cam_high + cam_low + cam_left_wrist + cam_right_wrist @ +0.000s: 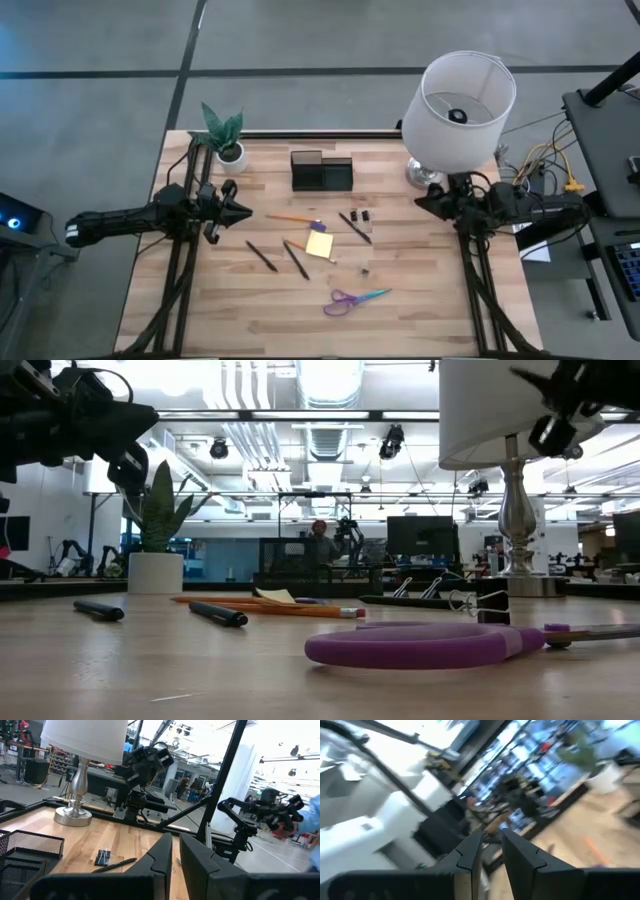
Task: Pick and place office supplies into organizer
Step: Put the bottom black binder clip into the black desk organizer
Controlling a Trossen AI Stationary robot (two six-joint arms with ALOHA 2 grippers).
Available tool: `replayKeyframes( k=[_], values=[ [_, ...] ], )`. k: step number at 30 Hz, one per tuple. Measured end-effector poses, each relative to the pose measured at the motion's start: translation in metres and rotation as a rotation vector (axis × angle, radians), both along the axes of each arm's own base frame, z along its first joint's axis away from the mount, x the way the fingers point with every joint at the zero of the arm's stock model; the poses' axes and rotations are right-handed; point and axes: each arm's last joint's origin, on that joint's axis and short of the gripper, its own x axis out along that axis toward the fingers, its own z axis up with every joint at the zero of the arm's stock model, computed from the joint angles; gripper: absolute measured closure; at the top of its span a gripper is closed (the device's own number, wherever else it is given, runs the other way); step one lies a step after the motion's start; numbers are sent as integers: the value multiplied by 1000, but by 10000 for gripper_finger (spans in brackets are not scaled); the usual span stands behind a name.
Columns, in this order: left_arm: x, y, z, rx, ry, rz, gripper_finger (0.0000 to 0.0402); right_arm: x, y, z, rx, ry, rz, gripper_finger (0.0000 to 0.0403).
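The black mesh organizer (322, 172) stands near the table's far edge; the left wrist view shows it too (25, 851). In front of it lie two orange pencils (290, 217), a yellow sticky-note pad (320, 245), three dark pens (262, 256) (296, 259) (355, 227), small dark binder clips (360, 215) and a tiny dark bit (366, 268). The purple-and-teal scissors (355, 300) lie flat nearest the near edge. My left gripper (245, 212) hovers shut left of the pencils. My right gripper (420, 203) hovers partly open below the lamp. Neither touches anything.
A white lamp (460, 105) with a silver base stands at the far right corner, close to my right arm. A white pot with a green plant (228, 140) sits at the far left corner. Bare wood lies along the table's near edge around the scissors (420, 645).
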Motion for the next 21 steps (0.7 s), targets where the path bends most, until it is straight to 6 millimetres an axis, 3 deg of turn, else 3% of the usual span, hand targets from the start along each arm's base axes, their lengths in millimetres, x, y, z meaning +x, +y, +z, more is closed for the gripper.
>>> replayKeyframes(
  k=[5,10,13,17,21],
  values=[
    [0,0,0,0,1,0,382,29,9,-2,77,71,75,335],
    [0,0,0,0,0,0,382,69,22,-16,189,433,127,335],
    [0,0,0,0,0,0,382,90,36,-12,195,618,177,335],
    [0,0,0,0,0,0,382,112,54,1,75,858,206,335],
    [0,0,0,0,0,0,382,121,64,14,-121,1153,185,335]
  ],
)
